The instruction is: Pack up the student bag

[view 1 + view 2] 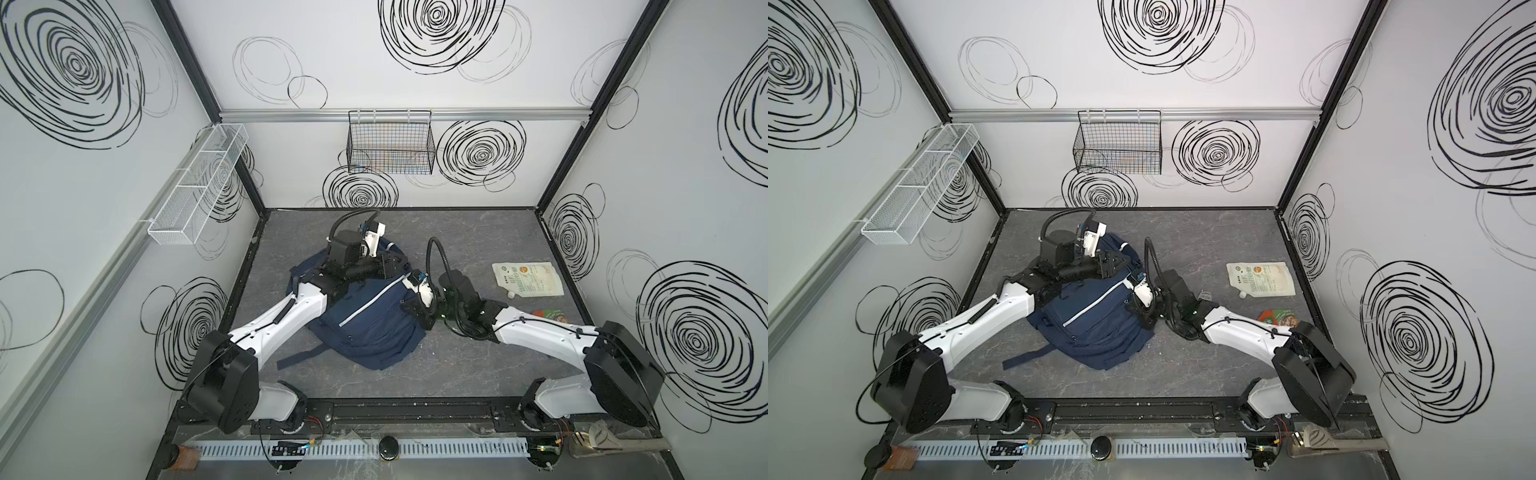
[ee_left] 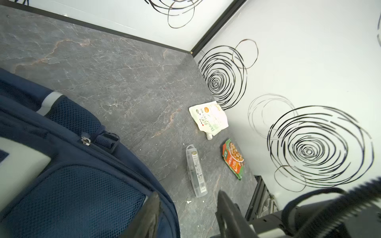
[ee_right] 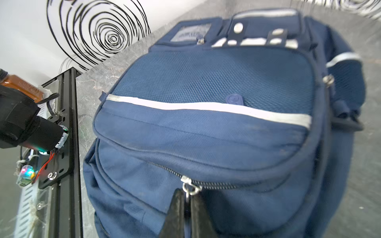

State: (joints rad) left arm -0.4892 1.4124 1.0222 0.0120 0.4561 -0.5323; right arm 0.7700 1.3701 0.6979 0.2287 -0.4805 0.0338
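The navy student bag [image 1: 365,320] [image 1: 1096,328] lies in the middle of the table with its front pockets and silver stripes facing up. My right gripper [image 3: 187,197] is at the bag's right side [image 1: 413,311] and is shut on the metal zipper pull [image 3: 188,188] of a front pocket. The left gripper [image 2: 188,206] hovers over the bag's far end [image 1: 388,266] and is open. One of its fingers [image 2: 152,208] lies over the bag's edge [image 2: 72,185], the other over bare table. Nothing is held between them.
On the right of the table lie a white spouted pouch [image 1: 528,278] [image 2: 209,118], a green and orange packet [image 1: 548,314] [image 2: 233,158] and a clear pen case [image 2: 195,171]. A black wire basket [image 1: 390,143] hangs on the back wall and a white mesh shelf [image 1: 199,183] on the left wall.
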